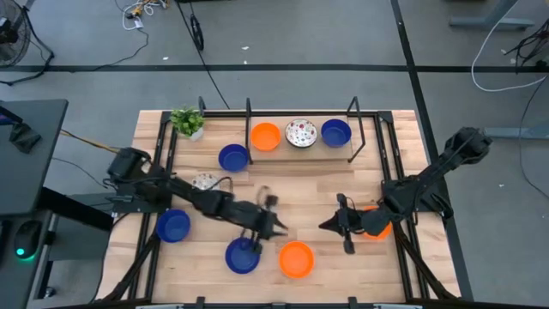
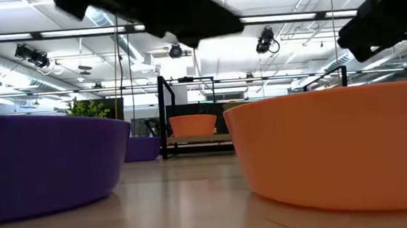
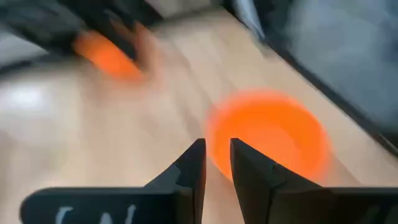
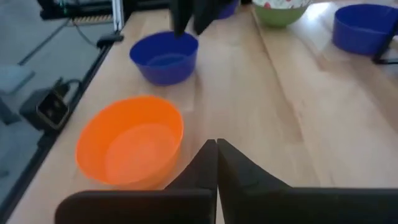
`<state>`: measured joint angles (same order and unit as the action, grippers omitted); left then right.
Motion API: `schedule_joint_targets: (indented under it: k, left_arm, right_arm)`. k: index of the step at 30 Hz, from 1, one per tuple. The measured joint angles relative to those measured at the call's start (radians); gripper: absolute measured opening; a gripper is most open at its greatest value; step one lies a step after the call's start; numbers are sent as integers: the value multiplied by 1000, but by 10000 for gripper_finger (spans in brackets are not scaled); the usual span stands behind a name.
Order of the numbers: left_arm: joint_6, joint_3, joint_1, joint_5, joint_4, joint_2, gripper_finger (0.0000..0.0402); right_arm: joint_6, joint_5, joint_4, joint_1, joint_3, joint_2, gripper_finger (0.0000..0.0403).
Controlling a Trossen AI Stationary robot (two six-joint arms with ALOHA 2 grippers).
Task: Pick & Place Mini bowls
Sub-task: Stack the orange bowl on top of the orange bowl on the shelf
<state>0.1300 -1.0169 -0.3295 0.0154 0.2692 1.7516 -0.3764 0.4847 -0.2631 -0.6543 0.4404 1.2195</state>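
Near the table's front edge a blue mini bowl and an orange one rest on their bases; the same pair shows in the right wrist view as the orange bowl and the blue bowl. Another orange bowl lies partly under the right arm. My left gripper hovers above the table just behind the front orange bowl, open by a narrow gap and empty. My right gripper is shut and empty, facing the left one over bare wood.
At the far edge a black frame holds an orange, a speckled white and a blue bowl. More blue bowls, a speckled bowl beside the left arm, and a potted plant.
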Motion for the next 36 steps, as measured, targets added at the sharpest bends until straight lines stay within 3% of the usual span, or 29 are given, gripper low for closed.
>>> schedule_joint_targets:
  k: [2,4,8,12,18,23,29,36]
  left_arm:
    - [49,-127,6,-131,-209,48,78]
    - [113,-223,3,-190,-379,89,79]
    - [237,-380,-18,-189,-598,202,92]
    - [331,-487,-22,-208,-704,302,131]
    - [483,-509,-21,-241,-677,344,191]
    - [540,-503,-26,-221,-672,345,201]
    - [615,-494,-28,-214,-653,352,168]
    - [635,-492,-28,-211,-641,363,102]
  right_arm:
    - [4,3,-2,-1,2,2,4]
    - [18,17,-6,0,2,2,4]
    - [34,32,2,0,2,1,5]
    - [32,32,19,1,2,1,6]
    - [18,32,39,1,2,3,6]
    - [17,32,41,1,2,3,6]
    - [16,32,41,1,2,4,6]
    - [17,32,41,1,2,4,6]
